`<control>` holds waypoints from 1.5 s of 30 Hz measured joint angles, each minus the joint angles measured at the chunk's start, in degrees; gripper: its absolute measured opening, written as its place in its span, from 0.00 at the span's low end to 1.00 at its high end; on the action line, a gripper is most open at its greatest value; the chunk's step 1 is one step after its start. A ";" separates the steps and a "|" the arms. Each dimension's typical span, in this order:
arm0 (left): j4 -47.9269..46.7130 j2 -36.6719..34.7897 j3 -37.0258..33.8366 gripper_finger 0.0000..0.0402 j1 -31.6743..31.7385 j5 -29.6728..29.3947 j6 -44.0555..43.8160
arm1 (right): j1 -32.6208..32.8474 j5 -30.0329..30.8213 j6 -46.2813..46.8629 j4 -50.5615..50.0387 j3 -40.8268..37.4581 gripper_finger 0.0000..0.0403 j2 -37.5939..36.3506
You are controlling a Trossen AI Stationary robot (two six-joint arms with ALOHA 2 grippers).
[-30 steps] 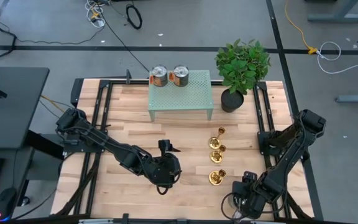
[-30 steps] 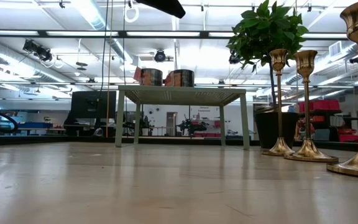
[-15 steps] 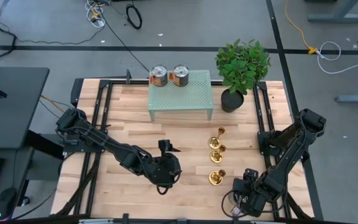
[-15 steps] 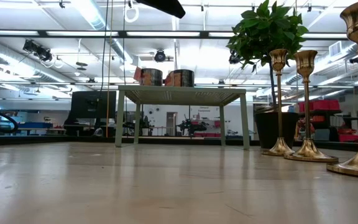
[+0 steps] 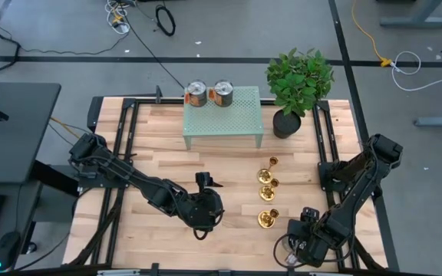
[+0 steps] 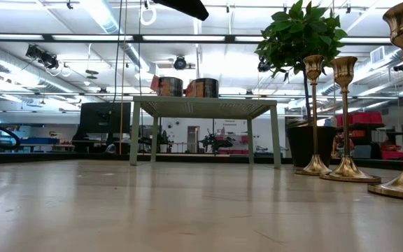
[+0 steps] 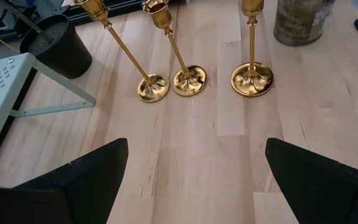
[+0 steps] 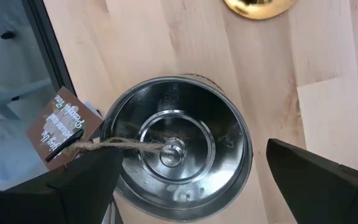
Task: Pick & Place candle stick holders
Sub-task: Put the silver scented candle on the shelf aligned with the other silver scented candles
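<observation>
I have not picked anything yet: the three brass candle stick holders [image 5: 267,194] stand upright in a row on the wooden table [image 5: 159,146], right of centre. My left gripper [image 7: 194,180] hangs spread wide facing them; the right gripper [image 8: 188,186], equally spread, hovers above a metal tin [image 8: 176,146]. Next, I judge, the left must advance onto one thin stem

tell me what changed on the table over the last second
Almost nothing. The right gripper, open above a silver tin at the near right edge, shifted very slightly early on; it took hold of nothing. The left gripper hangs open where it was, facing the three candle stick holders, which stand untouched in their row. The two cans on the green stand and the plant stayed put.
</observation>
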 joint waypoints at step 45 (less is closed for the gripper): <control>-0.01 0.00 -0.02 0.97 -0.01 0.02 0.00 | 0.02 3.35 3.74 -2.64 -0.11 0.99 -0.09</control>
